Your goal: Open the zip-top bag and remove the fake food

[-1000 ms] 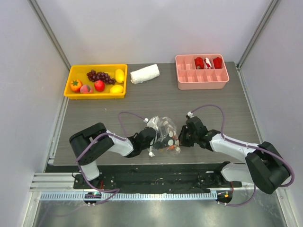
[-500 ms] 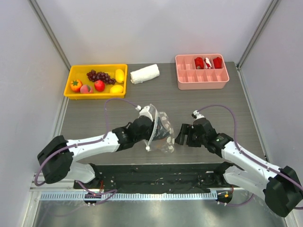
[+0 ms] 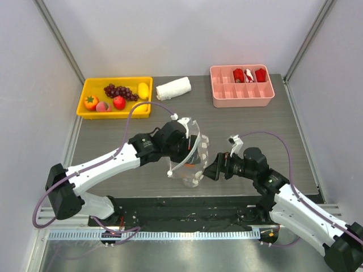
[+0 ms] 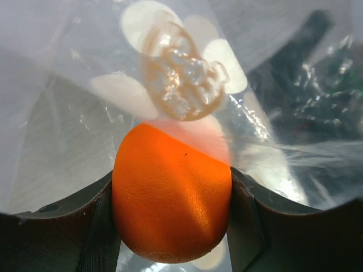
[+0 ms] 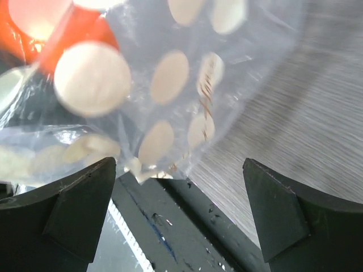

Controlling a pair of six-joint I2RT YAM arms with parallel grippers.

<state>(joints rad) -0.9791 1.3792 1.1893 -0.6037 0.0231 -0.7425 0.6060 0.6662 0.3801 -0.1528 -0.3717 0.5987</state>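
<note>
The zip-top bag (image 3: 191, 161), clear with pale dots, hangs above the table's near middle, draped round my left gripper (image 3: 182, 146). In the left wrist view that gripper (image 4: 172, 190) is shut on an orange fake fruit (image 4: 170, 204), with the bag's plastic (image 4: 187, 73) spread beyond it. My right gripper (image 3: 213, 169) stands just right of the bag, open and holding nothing. In the right wrist view its jaws (image 5: 180, 170) stand wide apart, and the bag's lower corner (image 5: 164, 107) hangs above them. An orange-red glow (image 5: 22, 22) shows through the bag at upper left.
A yellow tray (image 3: 113, 115) at the back left holds a purple grape bunch (image 3: 118, 90), yellow pieces and red fruits. A rolled white cloth (image 3: 173, 88) lies beside it. A pink divided tray (image 3: 241, 104) with red items stands at the back right. The table's near edge (image 5: 187, 226) lies under the right gripper.
My right gripper has opened, let go of the bag and risen. The left arm has lifted the bag and orange fruit up and away from the near edge.
</note>
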